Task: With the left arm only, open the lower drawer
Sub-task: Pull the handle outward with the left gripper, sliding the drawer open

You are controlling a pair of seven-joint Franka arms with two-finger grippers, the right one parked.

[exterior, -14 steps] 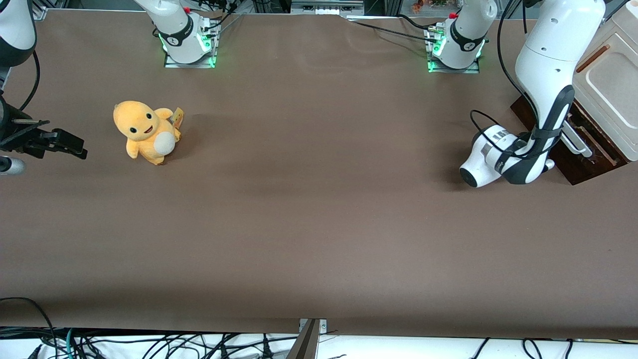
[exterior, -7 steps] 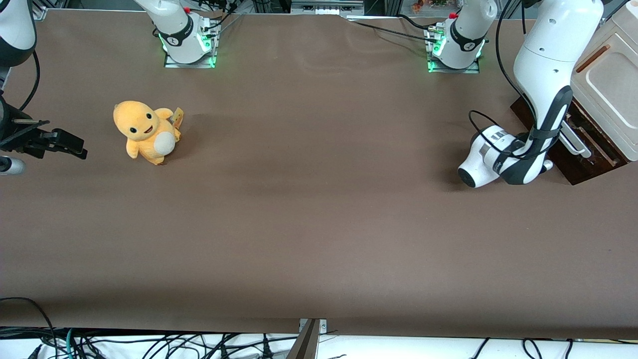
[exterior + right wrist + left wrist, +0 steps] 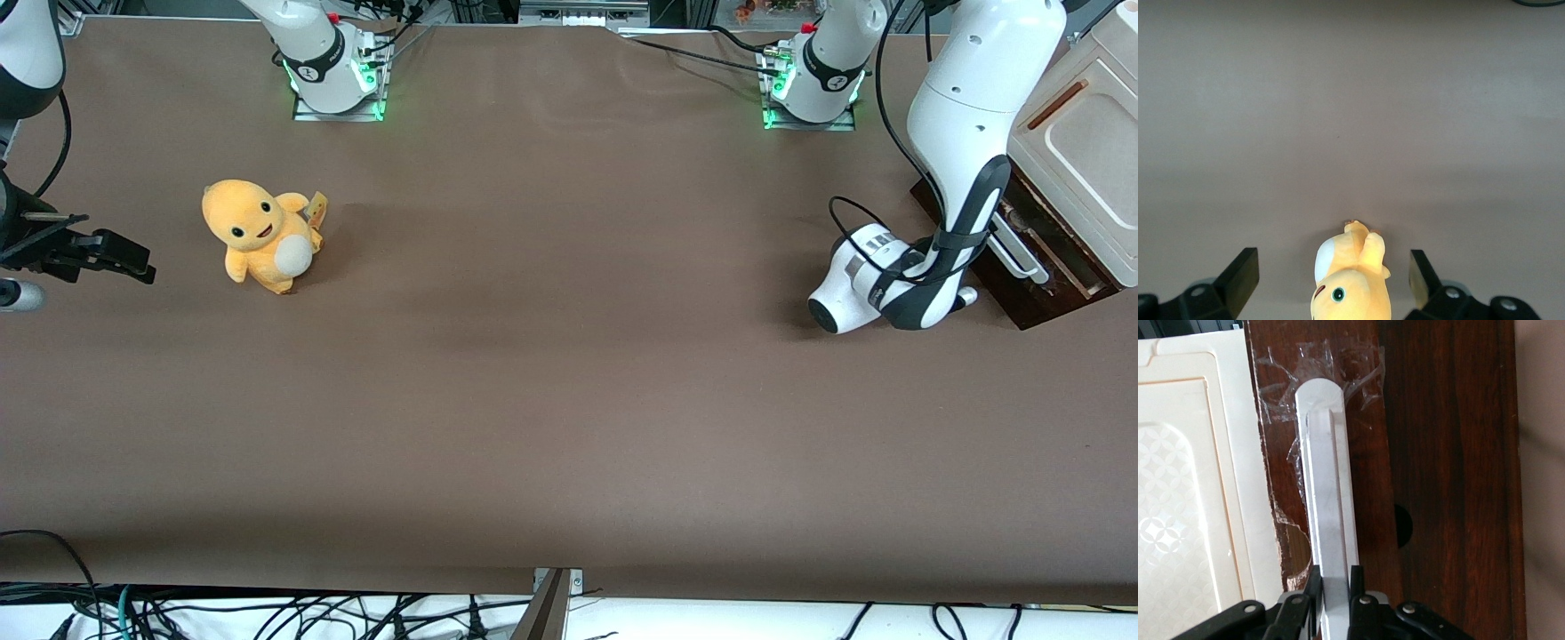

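At the working arm's end of the bench [image 3: 569, 427], the largest item is the cream cabinet [image 3: 1080, 151], standing near the corner nearest that arm's base. The left arm [image 3: 965, 151] reaches down in front of it. Below the cabinet's cream panel, the lower drawer [image 3: 1438, 453] shows its dark brown front, with a strip of its inside visible in the front view; it is judged partly open. The white bar handle [image 3: 1328, 493] runs lengthwise along the drawer front, parallel to the cabinet face. The jaws [image 3: 1337, 590] are pinching this handle, one finger pressed on each long side, gripping across the bar's long axis. The drawer front faces the middle of the bench, so the pull is judged to run that way, square to the handle. Clear tape is stuck at the handle's end. A yellow plush toy [image 3: 260, 234] sits well apart, toward the parked arm's end.
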